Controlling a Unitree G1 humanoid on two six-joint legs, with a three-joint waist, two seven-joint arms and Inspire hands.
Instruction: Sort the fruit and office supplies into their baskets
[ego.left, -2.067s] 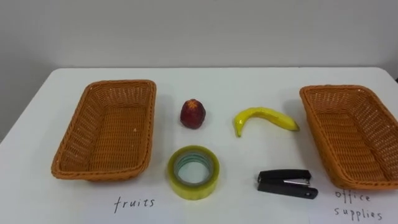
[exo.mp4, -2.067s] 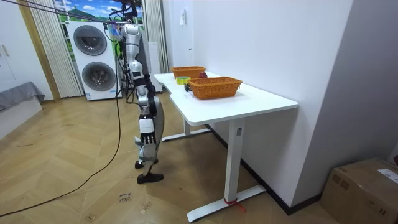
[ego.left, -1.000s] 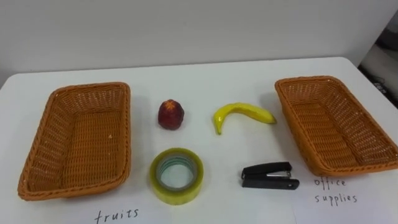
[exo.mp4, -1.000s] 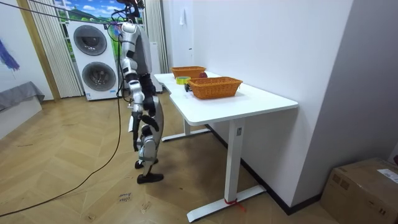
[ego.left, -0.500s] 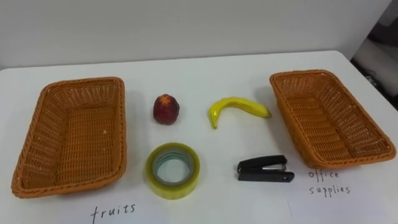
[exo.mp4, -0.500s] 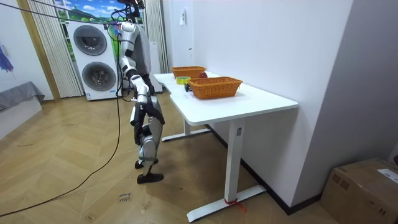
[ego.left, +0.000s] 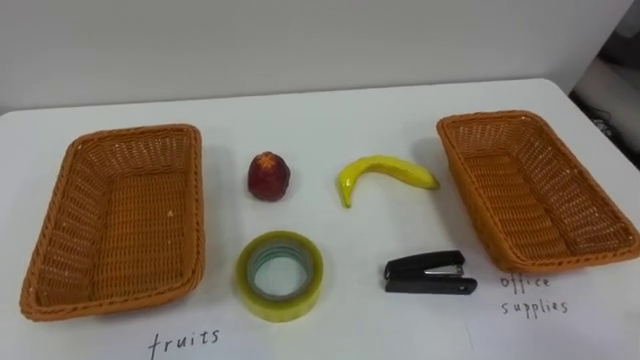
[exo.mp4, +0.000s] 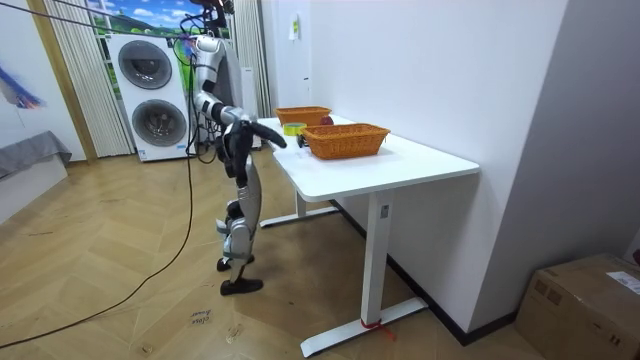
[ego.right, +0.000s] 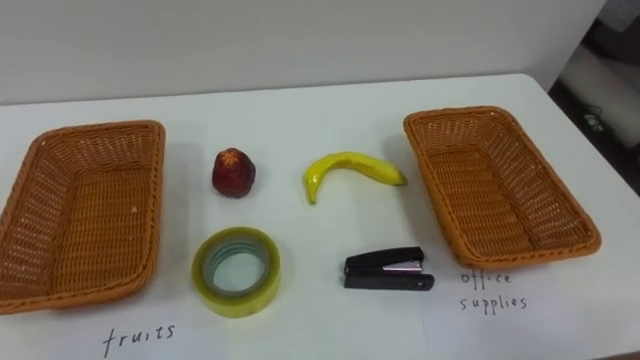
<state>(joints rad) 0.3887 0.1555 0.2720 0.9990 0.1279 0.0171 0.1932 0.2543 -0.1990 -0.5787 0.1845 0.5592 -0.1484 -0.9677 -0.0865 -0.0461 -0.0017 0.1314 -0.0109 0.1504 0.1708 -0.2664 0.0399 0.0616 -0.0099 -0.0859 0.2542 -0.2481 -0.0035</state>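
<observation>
Room view, right hand (exo.mp4: 281, 142) held out at table (exo.mp4: 400, 165) edge, open or closed unclear, tape roll beyond it

We see rough woven wicker on the left orange-brown basket (ego.left: 110, 230) and right orange-brown basket (ego.left: 530, 190), a smooth matt white table (ego.left: 320, 120), a glossy yellowish tape roll (ego.left: 280, 306).

A white rectangular table (ego.left: 330, 120) carries the left orange woven basket (ego.left: 115, 225) at one end and the right orange woven basket (ego.left: 530, 190) at the other; between them lie a dark red fruit (ego.left: 270, 176), a curved yellow banana (ego.left: 385, 172), a yellowish clear tape roll (ego.left: 279, 303) and a black stapler (ego.left: 428, 273).
</observation>
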